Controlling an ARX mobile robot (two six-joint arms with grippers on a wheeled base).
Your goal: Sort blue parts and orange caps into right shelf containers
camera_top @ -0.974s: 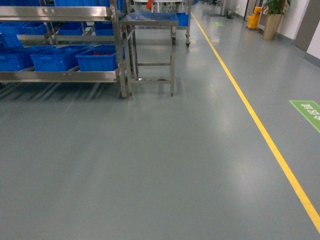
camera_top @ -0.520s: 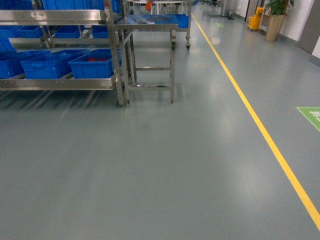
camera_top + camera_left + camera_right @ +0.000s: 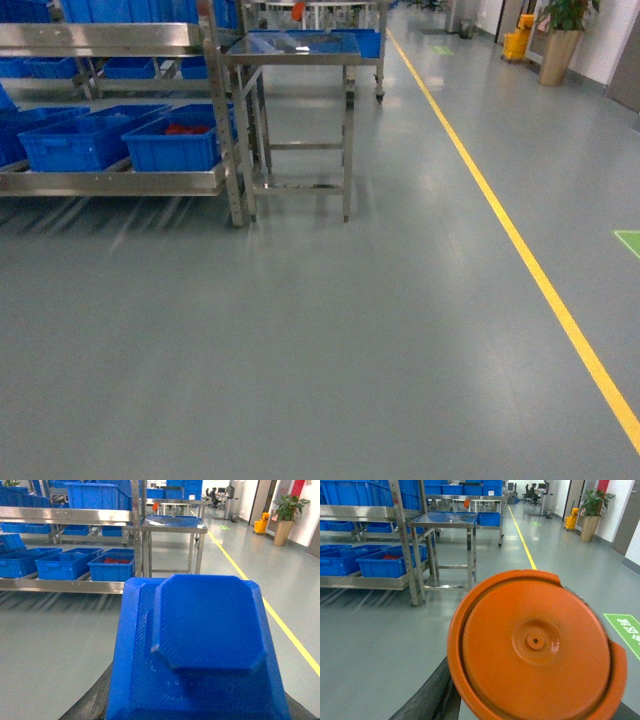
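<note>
Over on the left of the head view, the steel shelf rack (image 3: 110,180) carries the bright-blue ribbed plastic bins (image 3: 172,148) on its low tier; the one nearest the upright has something red or orange lying in it. Since a second ago that rack has slid leftward and a little down in my forward camera, and the green floor marking (image 3: 629,243) has nearly left the frame on the right, so I judge the base is rolling forward along the aisle, still in transit and not yet lined up with any shelf on the right.

Just beside the rack stands the steel-framed bench with a blue top (image 3: 297,45), well apart from me, and the yellow floor line (image 3: 520,250) runs down the grey floor (image 3: 300,350) to its right.

From the left wrist camera, a blue moulded plastic part with cut corners (image 3: 200,640) fills the lower frame, so close that I take it to be carried by the left pincer, though the fingers are hidden and I cannot tell how they sit. From the right wrist camera, a round orange plastic cap with a central dimple (image 3: 535,645) fills the frame likewise; the right pincer is hidden too, so I cannot tell its grip. Neither piece has been dropped off yet.
</note>
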